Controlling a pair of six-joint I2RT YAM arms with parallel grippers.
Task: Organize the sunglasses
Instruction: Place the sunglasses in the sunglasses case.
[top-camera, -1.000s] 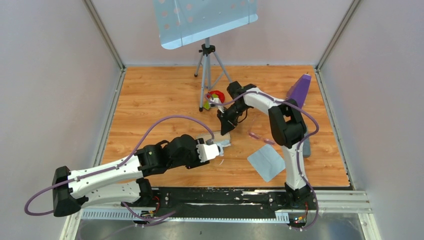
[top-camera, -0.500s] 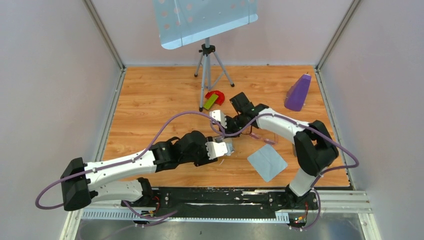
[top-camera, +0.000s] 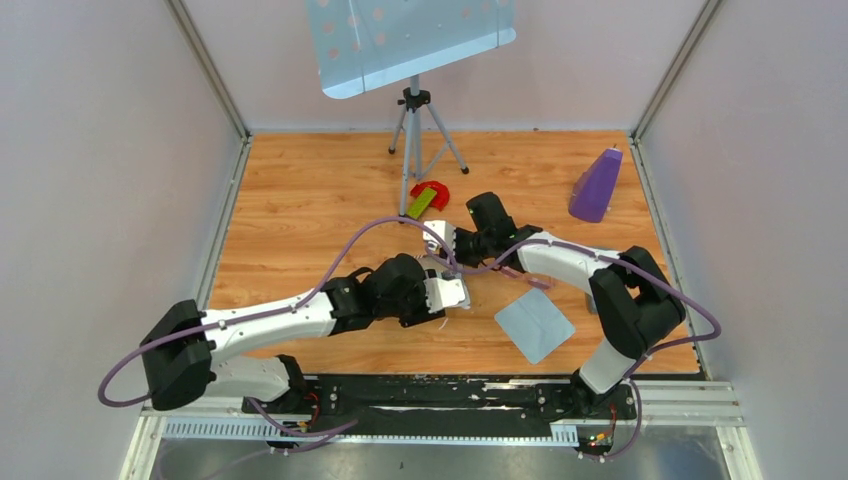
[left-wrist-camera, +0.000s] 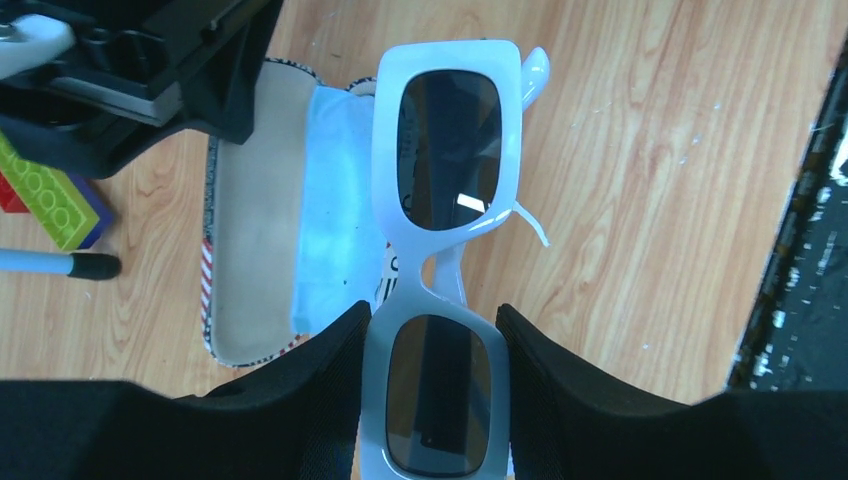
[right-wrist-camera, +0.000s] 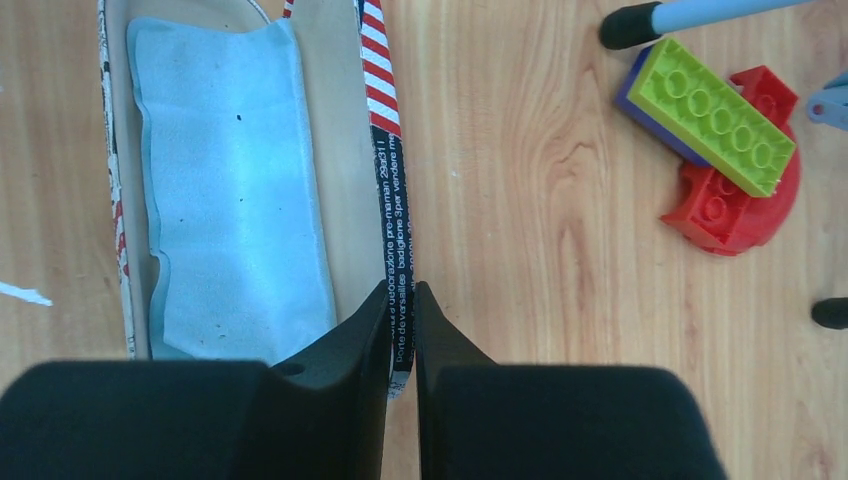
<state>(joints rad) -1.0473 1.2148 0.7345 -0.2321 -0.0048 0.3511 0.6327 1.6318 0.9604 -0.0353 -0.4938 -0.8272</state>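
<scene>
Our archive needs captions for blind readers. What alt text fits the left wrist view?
The left gripper holds white-framed, dark-lensed sunglasses by one lens, partly over an open case lined with a pale blue cloth on a wooden table.

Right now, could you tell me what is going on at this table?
The left arm holds white-framed rectangular sunglasses with dark lenses in its jaws, at the edge of an open oblong glasses case with a red-and-white striped rim. The right arm has its jaws pinched on that case's rim, apparently steadying it. A light blue cloth lies inside the case; the sunglasses are not yet in it.
</scene>
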